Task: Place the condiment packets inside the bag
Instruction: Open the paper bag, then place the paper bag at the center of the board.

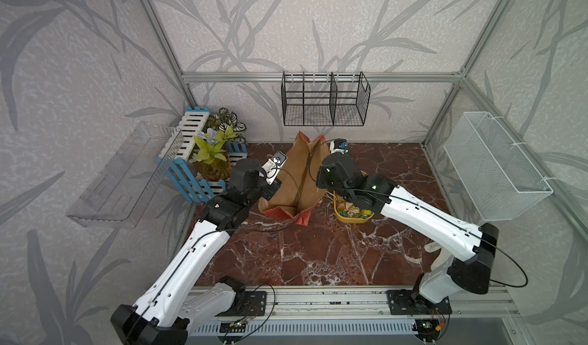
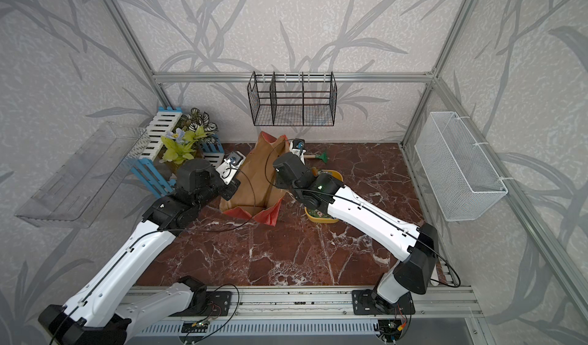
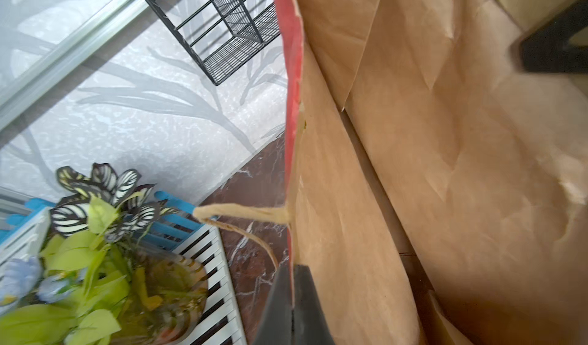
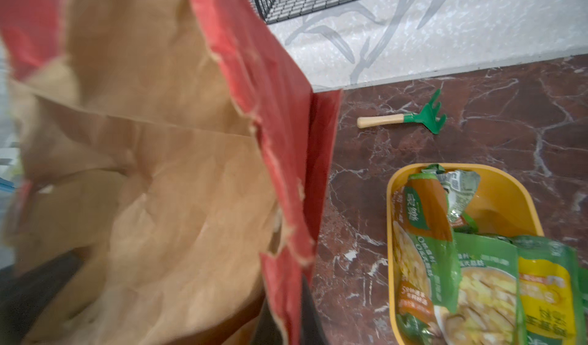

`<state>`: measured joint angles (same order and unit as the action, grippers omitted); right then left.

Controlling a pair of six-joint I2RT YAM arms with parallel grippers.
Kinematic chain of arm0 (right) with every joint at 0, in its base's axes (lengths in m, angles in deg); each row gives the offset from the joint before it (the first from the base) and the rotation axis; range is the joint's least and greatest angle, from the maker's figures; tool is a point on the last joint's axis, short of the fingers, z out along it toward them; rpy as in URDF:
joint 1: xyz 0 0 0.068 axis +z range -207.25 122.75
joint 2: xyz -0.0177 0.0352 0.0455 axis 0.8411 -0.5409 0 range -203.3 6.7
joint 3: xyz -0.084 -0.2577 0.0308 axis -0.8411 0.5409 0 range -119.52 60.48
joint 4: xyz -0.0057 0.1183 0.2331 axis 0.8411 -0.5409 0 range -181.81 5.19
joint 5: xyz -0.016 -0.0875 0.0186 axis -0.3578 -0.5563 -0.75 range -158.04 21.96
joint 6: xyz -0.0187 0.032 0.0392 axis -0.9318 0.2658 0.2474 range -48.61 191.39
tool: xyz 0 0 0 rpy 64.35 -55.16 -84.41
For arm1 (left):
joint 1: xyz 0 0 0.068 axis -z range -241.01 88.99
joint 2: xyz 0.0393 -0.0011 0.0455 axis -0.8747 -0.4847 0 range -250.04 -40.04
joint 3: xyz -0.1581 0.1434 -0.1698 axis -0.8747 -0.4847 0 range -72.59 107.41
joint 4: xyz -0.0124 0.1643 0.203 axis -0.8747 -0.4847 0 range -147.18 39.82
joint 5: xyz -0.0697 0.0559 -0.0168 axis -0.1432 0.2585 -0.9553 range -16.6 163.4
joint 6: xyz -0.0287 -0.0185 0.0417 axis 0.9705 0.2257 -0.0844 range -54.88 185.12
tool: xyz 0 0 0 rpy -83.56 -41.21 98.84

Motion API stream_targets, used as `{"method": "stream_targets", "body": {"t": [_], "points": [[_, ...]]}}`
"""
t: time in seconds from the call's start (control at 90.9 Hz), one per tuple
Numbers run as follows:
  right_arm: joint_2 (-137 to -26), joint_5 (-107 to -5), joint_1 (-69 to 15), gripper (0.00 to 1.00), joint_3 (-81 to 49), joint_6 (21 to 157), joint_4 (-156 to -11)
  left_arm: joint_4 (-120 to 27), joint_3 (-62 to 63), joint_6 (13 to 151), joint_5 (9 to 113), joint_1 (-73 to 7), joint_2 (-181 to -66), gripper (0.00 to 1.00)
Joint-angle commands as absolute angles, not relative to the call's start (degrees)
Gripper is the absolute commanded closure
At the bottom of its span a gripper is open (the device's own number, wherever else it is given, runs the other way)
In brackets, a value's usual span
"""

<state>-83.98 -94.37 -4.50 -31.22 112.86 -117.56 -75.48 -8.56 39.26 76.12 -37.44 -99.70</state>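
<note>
Dark red marble covered the table (image 1: 318, 257), and near its back stood the bag (image 1: 302, 171), red outside and brown kraft inside, with its mouth spread open. Just beside it, on the right arm's side, sat a yellow tub (image 4: 496, 174). The condiment packets (image 4: 477, 279) lay overlapping inside this tub, and none showed in the visible part of the bag. The left gripper (image 3: 292, 308) was closed on the bag's rim, close to a cord handle (image 3: 241, 214), and the right gripper (image 4: 289, 324) pinched the opposite rim, which was ragged. The packets looked light, flat and floppy, with a glossy skin that I judged slippery. A free corner standing above the pile seemed the best place to take hold. The paper rim could tear if pulled hard. In both top views the right arm hid most of the tub, while the right wrist view showed the packets plainly, and also a small green rake (image 4: 410, 117)
</note>
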Motion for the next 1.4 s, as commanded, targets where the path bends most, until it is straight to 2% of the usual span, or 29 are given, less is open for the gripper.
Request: {"method": "stream_targets", "body": {"t": [0.0,0.33,0.484,0.594,0.627,0.649,0.693,0.726,0.748,0.77,0.858,0.968,1.056,1.254,1.287,1.32,1.385], "points": [[-85.17,-94.24,-4.87,1.00,-34.40,111.49,-127.45,-75.54,-8.59,34.38,82.88,-37.58,-99.29,1.00],[-88.33,-93.61,-5.74,1.00,-40.19,111.92,-141.98,-82.18,-2.60,33.17,87.36,-37.58,-100.35,1.00],[-90.40,-89.27,-8.06,1.00,-44.13,109.13,-147.57,-79.45,-4.39,30.00,91.60,-37.63,-99.17,1.00],[-90.60,-85.07,-9.69,1.00,-44.17,107.64,-147.67,-81.35,-4.12,33.12,86.20,-37.55,-98.98,1.00],[-91.29,-83.12,-10.13,1.00,-44.44,107.04,-147.42,-82.60,-3.21,35.17,82.98,-37.54,-99.32,0.93],[-91.78,-82.52,-10.23,1.00,-44.76,106.75,-147.40,-83.71,-2.60,36.72,80.41,-37.54,-99.53,0.82],[-92.91,-80.20,-10.45,1.00,-46.00,105.32,-147.55,-86.18,-1.77,38.63,74.77,-37.48,-99.69,0.53],[-93.73,-78.73,-10.47,1.00,-47.37,104.36,-148.20,-87.34,-1.34,39.57,71.22,-37.52,-99.53,0.24],[-94.28,-77.72,-10.51,1.00,-48.20,103.82,-148.73,-87.66,-1.25,40.12,69.60,-37.54,-99.26,0.13],[-94.73,-76.35,-10.50,1.00,-48.91,103.08,-149.00,-87.50,-1.38,40.57,68.45,-37.61,-98.77,0.08],[-97.00,-73.40,-10.61,1.00,-51.39,101.50,-150.36,-84.87,-3.63,42.88,64.90,-38.18,-95.75,0.01],[-99.34,-73.27,-10.87,1.00,-53.50,100.88,-151.71,-83.50,-4.59,45.07,60.81,-38.48,-92.89,0.00],[-100.86,-73.48,-11.14,1.00,-55.74,101.26,-153.50,-82.98,-3.24,45.54,62.23,-39.56,-92.73,0.00],[-101.25,-71.77,-11.51,0.96,-56.20,102.91,-152.11,-80.22,-3.51,45.14,54.09,-53.67,-94.76,0.00],[-101.10,-71.43,-11.59,0.92,-55.94,103.01,-151.60,-79.91,-3.82,45.21,53.29,-55.63,-95.79,0.00],[-100.82,-70.66,-11.72,0.83,-55.79,103.06,-151.07,-79.58,-4.31,45.20,52.30,-57.51,-96.76,0.00],[-99.86,-68.83,-11.94,0.57,-55.59,102.53,-150.22,-79.20,-5.29,45.32,49.43,-60.59,-98.17,0.00]]}}
